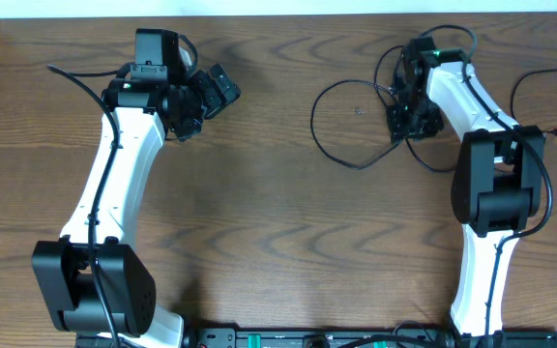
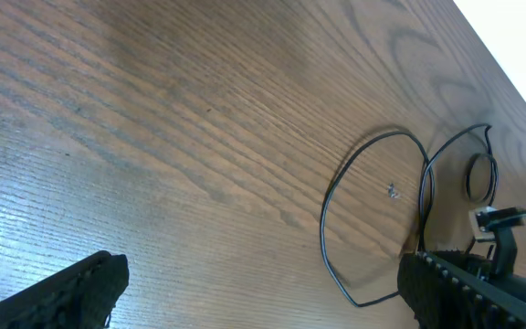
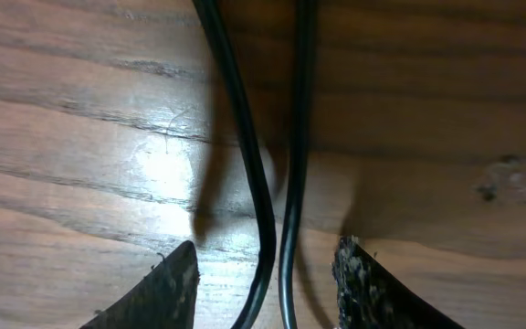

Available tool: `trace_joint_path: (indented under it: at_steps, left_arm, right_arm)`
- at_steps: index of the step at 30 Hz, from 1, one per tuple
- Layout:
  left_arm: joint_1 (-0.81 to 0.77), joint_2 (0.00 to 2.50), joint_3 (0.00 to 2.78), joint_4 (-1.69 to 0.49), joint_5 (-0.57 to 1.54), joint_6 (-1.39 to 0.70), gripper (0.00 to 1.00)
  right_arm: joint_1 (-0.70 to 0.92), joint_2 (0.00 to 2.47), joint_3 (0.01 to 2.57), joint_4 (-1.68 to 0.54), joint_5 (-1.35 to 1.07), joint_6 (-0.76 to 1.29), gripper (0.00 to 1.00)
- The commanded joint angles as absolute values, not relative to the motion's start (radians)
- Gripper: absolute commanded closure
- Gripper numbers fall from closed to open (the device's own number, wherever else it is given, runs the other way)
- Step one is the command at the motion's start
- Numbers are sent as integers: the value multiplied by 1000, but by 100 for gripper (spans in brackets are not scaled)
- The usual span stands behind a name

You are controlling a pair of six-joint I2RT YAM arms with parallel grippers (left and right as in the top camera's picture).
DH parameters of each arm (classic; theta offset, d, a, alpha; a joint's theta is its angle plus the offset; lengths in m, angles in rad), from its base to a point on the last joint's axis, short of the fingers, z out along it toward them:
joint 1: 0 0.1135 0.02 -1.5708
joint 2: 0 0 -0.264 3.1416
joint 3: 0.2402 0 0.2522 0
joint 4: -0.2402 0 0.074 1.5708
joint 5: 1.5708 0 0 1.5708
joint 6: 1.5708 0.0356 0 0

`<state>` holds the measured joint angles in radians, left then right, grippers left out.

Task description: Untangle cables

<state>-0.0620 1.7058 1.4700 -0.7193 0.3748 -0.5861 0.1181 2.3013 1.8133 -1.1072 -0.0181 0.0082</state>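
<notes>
The right pincer (image 3: 268, 288) stands low over the desk (image 1: 278, 222), tips apart. Two strands of the cables (image 3: 301, 91) run side by side between them, and neither is pinched yet. These strands lead out of the loop (image 1: 313, 121), which lies flat on the desk, and this pincer sits at the loop's right edge.

To grab well, I judge it should take one strand only. It would shift sideways until the second cord falls outside the tips, then close low against the desk so the thin cord cannot slip out. A slow pull away from the loop would show where the cords cross, whereas a quick one may tighten a knot.

The left pincer (image 2: 254, 306) hangs well apart from the loop on its left side, tips wide apart and holding nothing. It could pin the loop while the other draws. More cord lies farther right of the loop, past the right arm (image 1: 482, 184), near the desk's edge.
</notes>
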Motion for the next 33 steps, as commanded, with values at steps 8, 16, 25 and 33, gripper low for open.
trace_joint_path:
  at_steps: [8, 16, 25, 33]
  left_arm:
    - [-63, 1711, 1472, -722, 364, -577, 0]
    - [-63, 1711, 1472, -722, 364, -576, 0]
    - [-63, 1711, 1472, -722, 364, -576, 0]
    - [-63, 1711, 1472, -722, 364, -576, 0]
  right_arm:
    - [131, 2310, 1780, -1053, -6, 66, 99]
    - [-45, 2163, 2297, -1219, 35, 104, 99]
    - [-442, 2027, 2535, -1088, 150, 188, 99]
    - [-615, 2115, 2481, -1065, 131, 212, 99]
